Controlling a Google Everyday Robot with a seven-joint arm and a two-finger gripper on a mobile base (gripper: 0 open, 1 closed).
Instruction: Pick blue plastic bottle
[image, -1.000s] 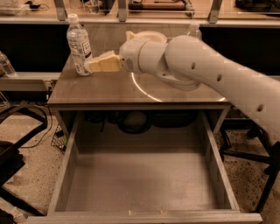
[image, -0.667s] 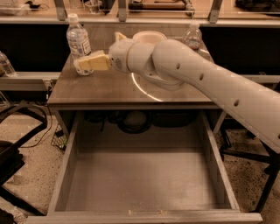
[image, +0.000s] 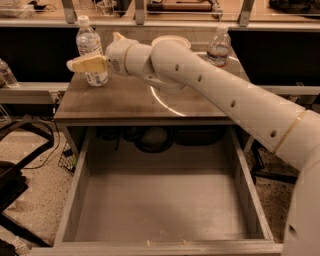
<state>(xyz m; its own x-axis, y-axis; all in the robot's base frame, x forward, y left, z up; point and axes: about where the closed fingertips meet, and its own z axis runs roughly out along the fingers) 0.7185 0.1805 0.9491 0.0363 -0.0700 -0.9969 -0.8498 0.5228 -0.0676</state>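
The blue plastic bottle (image: 89, 42) stands upright at the back left of the wooden table top (image: 125, 100). It is clear, with a white cap and a large pale label. My gripper (image: 93, 52) has come in from the right at the bottle's mid height. One pale finger (image: 86, 64) crosses in front of the bottle's label, and the other finger's tip (image: 117, 36) shows just behind and to the right of the bottle. The jaws stand open, with the bottle between or beside them. The bottle still rests on the table.
A second clear bottle (image: 219, 45) stands at the back right of the table. A white ring (image: 165, 102) is marked on the table top. An open, empty drawer (image: 160, 200) juts out below. Another bottle (image: 6, 74) sits on a shelf at far left.
My arm has swung left. The gripper's front finger, which was just right of the bottle, now reaches across its label. The bottle has not moved.
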